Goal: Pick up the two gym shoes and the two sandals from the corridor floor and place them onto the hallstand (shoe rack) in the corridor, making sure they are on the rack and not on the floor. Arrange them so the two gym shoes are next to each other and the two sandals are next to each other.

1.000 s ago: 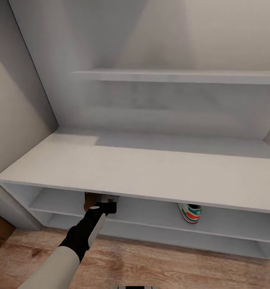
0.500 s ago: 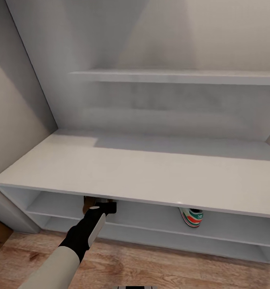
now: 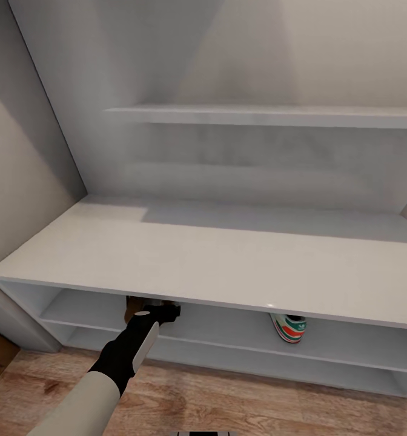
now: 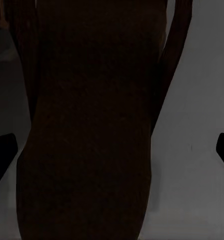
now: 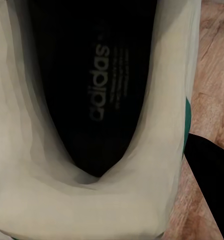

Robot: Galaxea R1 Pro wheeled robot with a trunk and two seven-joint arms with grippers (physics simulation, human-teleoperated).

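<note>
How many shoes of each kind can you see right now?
Gym shoes: 2, one on a rack shelf, one close up with the floor beside it.
Sandals: 2, under the rack's top.
Total: 4

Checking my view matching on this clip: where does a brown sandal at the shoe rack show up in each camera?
Head view: the sandal sits on the rack's upper open shelf, left part, tucked under the top.
Left wrist view: the sandal is the dark shape down the middle.
Right wrist view: this one looks into a sneaker, with wood floor beside it.
Shared landmark: the pale shelf under the sandal links head and left wrist views.
</note>
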